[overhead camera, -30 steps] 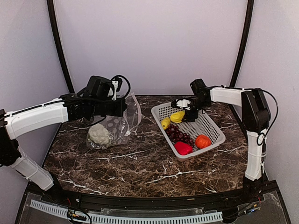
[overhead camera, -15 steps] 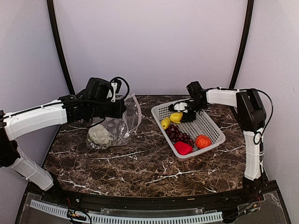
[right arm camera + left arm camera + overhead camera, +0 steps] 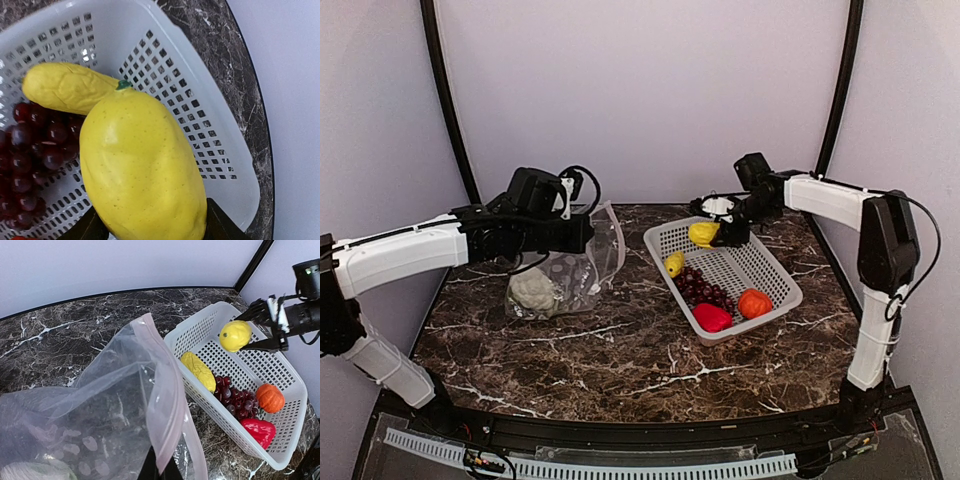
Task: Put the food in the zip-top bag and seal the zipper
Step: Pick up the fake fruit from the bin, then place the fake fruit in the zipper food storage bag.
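My left gripper (image 3: 582, 232) is shut on the pinkish zipper strip (image 3: 165, 405) of the clear dotted zip-top bag (image 3: 570, 270) and holds its mouth up and open toward the basket. The white cauliflower (image 3: 532, 290) lies inside the bag. My right gripper (image 3: 713, 234) is shut on a smooth yellow piece (image 3: 142, 170), lifted above the far end of the white basket (image 3: 775, 268); it also shows in the left wrist view (image 3: 235, 335). In the basket lie the other yellow piece (image 3: 674, 264), the purple grapes (image 3: 702, 287), the red pepper (image 3: 712, 317) and the orange-red tomato (image 3: 754, 303).
The dark marble table (image 3: 620, 350) carries the bag at the left and the basket at the right. Purple walls and two black posts (image 3: 445, 100) stand behind. A perforated white rail (image 3: 620, 467) runs along the near edge.
My right gripper has lifted the smooth yellow piece out of the basket, up and toward the back. My left gripper still holds the bag open in the same place.
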